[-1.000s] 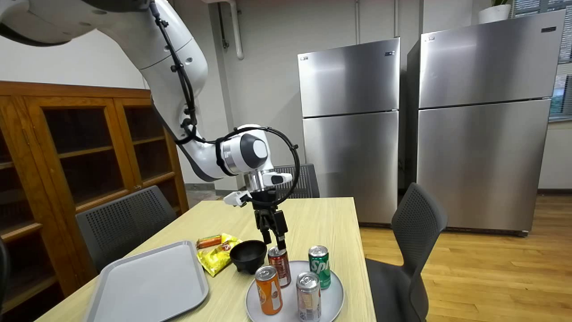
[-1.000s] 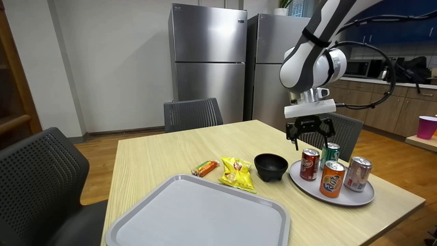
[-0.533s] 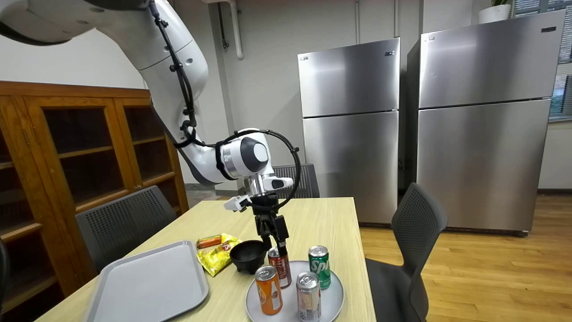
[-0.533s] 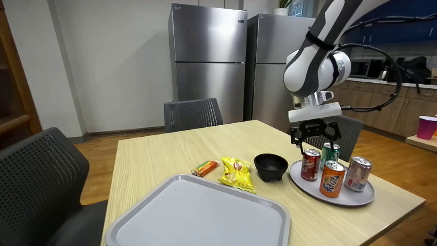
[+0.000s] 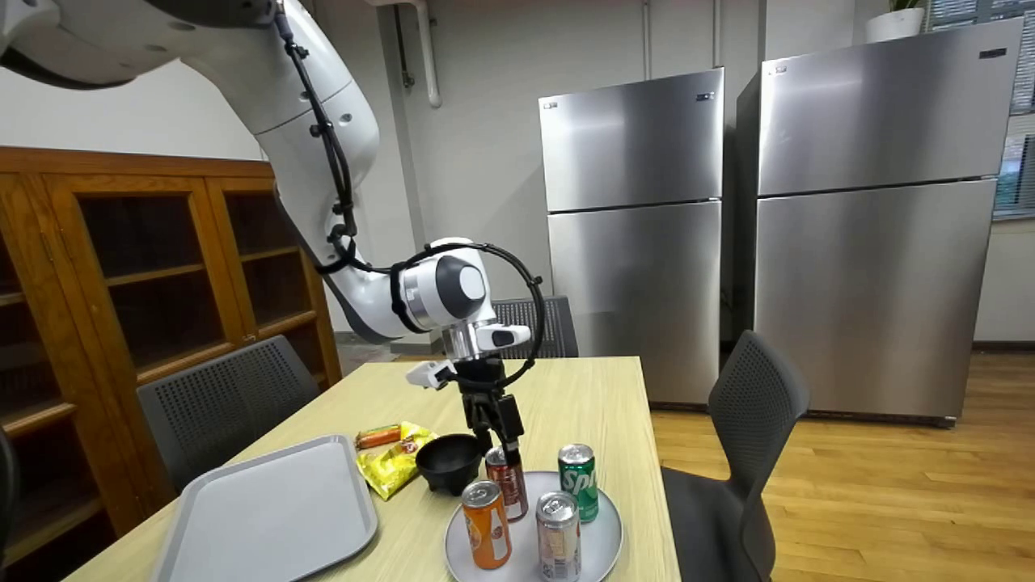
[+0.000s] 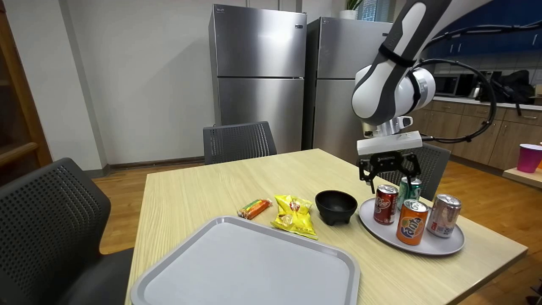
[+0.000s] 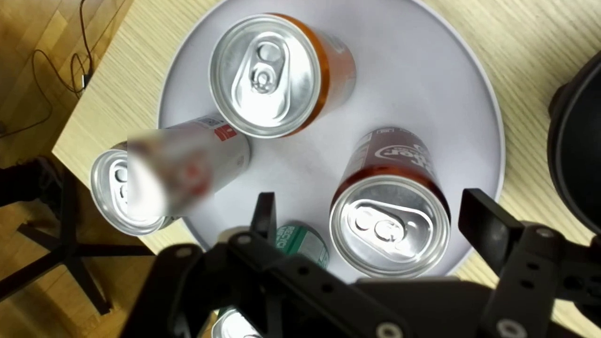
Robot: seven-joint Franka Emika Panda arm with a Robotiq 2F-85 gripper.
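Dr Pepper can (image 6: pixel 385 207), one; dark red, silver lid with pull tab. Stands upright, long axis vertical, on a round grey plate (image 7: pixel 450 94), on the side toward a black footed bowl (image 6: pixel 336 215).

Jaws, one pair; wide apart, nothing clamped, pointing down with a slight tilt. Relation to can: can below the jaws, its lid lying within the gap in the wrist view, off-centre, closer to the jaw on the bowl side, with more room on the side of the green Sprite can (image 5: pixel 578 482). Tips at about lid height, as far as both exterior views tell; no contact visible.

Further on plate: orange Fanta can (image 6: pixel 410 224), upright, near the Dr Pepper can but apart; silver can (image 6: pixel 443 216), upright, brand not legible, just beside the Fanta can, contact between the two cannot be told.

Off plate: yellow snack bag (image 6: pixel 294 218), near the bowl; orange wrapped snack (image 6: pixel 254 209), next to the bag; grey rectangular tray (image 6: pixel 254 267), near both. All on a pale wood-grain table (image 6: pixel 254 180).

Surroundings: steel refrigerators (image 5: pixel 635 283), dark perforated-back chairs (image 5: pixel 764 404).
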